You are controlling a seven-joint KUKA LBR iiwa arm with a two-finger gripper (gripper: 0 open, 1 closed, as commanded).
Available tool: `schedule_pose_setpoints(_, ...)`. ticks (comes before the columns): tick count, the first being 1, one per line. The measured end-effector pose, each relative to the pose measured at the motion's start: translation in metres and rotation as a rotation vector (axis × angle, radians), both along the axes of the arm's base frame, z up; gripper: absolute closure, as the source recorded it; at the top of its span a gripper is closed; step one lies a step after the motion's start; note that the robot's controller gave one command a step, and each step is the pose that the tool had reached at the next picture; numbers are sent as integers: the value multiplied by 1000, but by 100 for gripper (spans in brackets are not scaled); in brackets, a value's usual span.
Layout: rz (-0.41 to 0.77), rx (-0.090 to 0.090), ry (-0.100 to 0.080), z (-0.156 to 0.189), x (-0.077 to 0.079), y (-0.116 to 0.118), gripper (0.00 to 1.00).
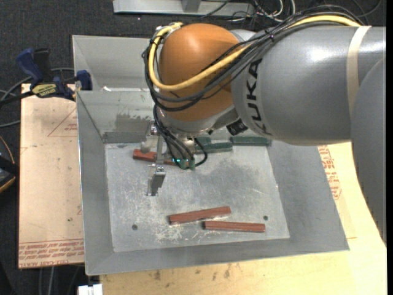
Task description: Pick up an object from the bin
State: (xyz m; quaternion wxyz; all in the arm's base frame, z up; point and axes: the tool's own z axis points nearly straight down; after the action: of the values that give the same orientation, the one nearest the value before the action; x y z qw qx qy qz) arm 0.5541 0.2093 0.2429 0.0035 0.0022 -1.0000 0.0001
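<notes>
Pincer [157, 180] (open or clenched: can't tell) hangs just beside red bar [145, 155] near bin's [92, 165] back; may nudge it away w/o gripping.

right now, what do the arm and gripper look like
The arm is thick, rounded and grey, with dark KUKA lettering. An orange dome covers its wrist, with yellow and black cables looped round it. The gripper is small and grey.

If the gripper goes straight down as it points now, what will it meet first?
Probably the bare bin floor; the gripper hangs clear of the nearest red-brown bar, though depth is unclear.
</notes>
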Motion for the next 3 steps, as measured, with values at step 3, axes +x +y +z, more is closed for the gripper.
schedule_pose_setpoints(3,122,2,-10,-95,-36,-30,0)
